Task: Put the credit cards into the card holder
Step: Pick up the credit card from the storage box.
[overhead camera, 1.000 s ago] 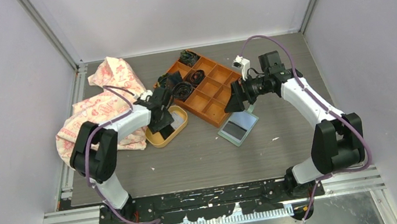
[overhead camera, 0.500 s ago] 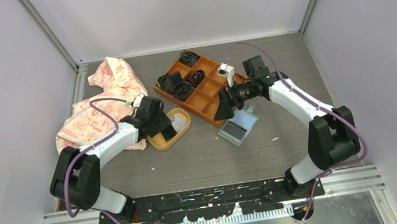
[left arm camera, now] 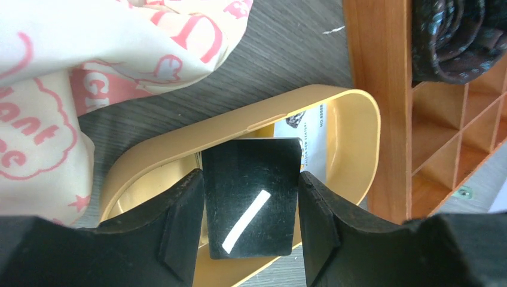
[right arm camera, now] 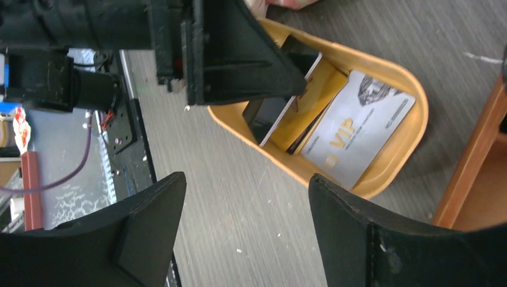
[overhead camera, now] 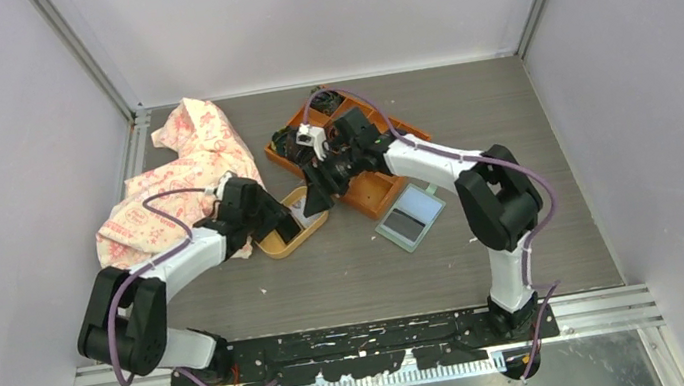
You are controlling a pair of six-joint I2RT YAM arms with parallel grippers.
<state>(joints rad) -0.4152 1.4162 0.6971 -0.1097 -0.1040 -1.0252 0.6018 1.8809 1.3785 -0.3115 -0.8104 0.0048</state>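
Note:
A black credit card (left arm camera: 251, 197) stands tilted inside the yellow oval dish (left arm camera: 239, 122), and my left gripper (left arm camera: 250, 174) is shut on its two long edges. A pale grey card marked VIP (right arm camera: 353, 140) lies flat in the dish (right arm camera: 412, 128), with a yellow card with a black stripe partly under it. My right gripper (right arm camera: 247, 177) hovers open just beside the dish with only bare table between its fingers. In the top view the left gripper (overhead camera: 274, 225) and right gripper (overhead camera: 317, 200) face each other across the dish (overhead camera: 317, 221). The green card holder (overhead camera: 410, 216) lies open to the right, apart from both.
The orange compartment tray (overhead camera: 373, 189) with dark coiled items stands right behind the dish. A crumpled pink-printed cloth (overhead camera: 171, 192) lies at the left, touching the left arm. The tray's wooden wall (left arm camera: 373, 89) runs close along the dish's right side.
My right arm has swung left from above the card holder to the dish, its jaws narrowing a little. The left gripper has risen slightly, still on the black card.

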